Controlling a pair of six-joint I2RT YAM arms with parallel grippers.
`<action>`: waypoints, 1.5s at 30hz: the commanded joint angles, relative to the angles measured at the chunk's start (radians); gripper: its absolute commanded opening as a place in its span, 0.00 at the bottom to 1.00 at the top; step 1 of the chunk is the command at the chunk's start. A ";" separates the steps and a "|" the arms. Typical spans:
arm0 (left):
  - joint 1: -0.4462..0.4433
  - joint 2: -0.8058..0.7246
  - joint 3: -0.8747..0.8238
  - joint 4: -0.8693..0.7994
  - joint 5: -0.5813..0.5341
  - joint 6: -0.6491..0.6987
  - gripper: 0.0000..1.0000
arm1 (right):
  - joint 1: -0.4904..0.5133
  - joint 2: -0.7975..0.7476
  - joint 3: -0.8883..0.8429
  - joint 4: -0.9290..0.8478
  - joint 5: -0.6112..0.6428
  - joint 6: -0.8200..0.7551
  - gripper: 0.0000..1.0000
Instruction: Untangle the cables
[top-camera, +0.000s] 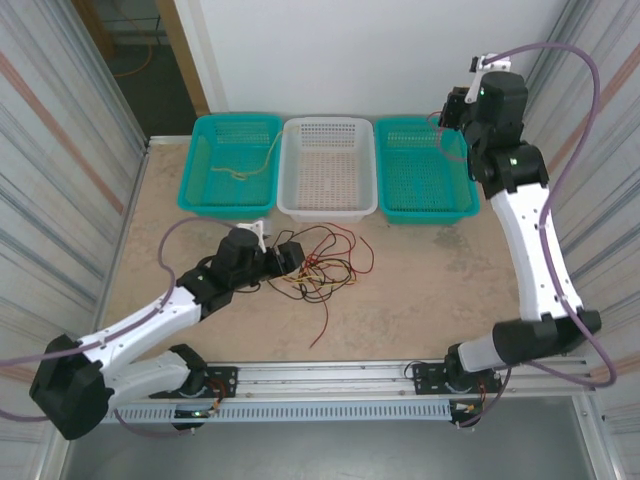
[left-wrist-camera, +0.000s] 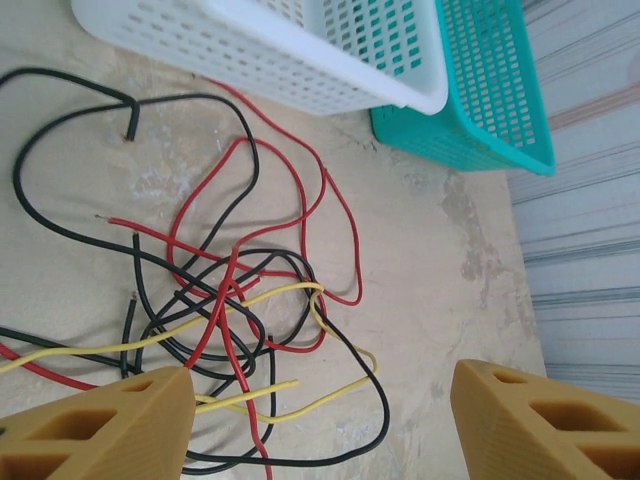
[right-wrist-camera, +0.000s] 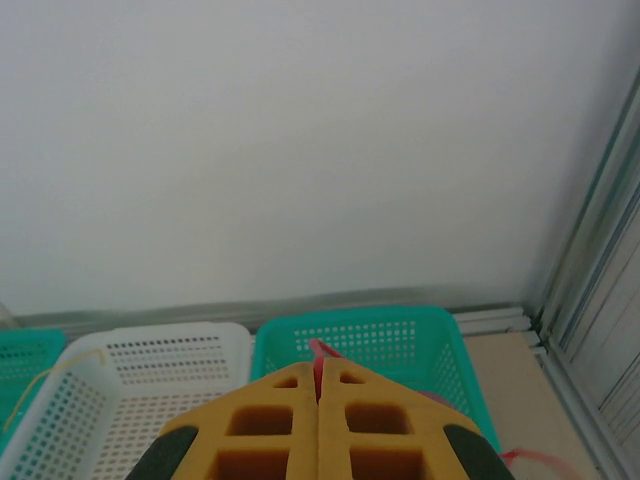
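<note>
Beige tabletop (top-camera: 430, 290) carries the tangled cables (top-camera: 320, 265) near a white basket (top-camera: 328, 210). The left gripper (left-wrist-camera: 320, 385) hovers over them, jaws wide apart. Above the right teal basket (top-camera: 425, 215), the right gripper (right-wrist-camera: 319, 365) has its jaws closed, pinching a red cable (right-wrist-camera: 322, 349).

My left arm (top-camera: 150, 325) reaches low and forward, the left gripper (left-wrist-camera: 320, 388) angled down with fingers spread wide apart — my right arm (top-camera: 530, 250) rears up tall, the right gripper (right-wrist-camera: 320, 368) pinched tight on a red cable (right-wrist-camera: 318, 348).
</note>
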 joint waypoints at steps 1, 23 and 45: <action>-0.003 -0.056 -0.001 -0.090 -0.064 0.045 0.69 | -0.052 0.073 0.056 0.000 -0.104 0.067 0.00; 0.009 -0.093 -0.008 -0.210 -0.106 0.067 0.72 | -0.038 0.096 -0.308 0.050 -0.239 0.229 0.45; 0.075 0.081 0.006 -0.139 -0.064 0.039 0.67 | 0.687 -0.133 -0.886 0.104 -0.148 0.438 0.53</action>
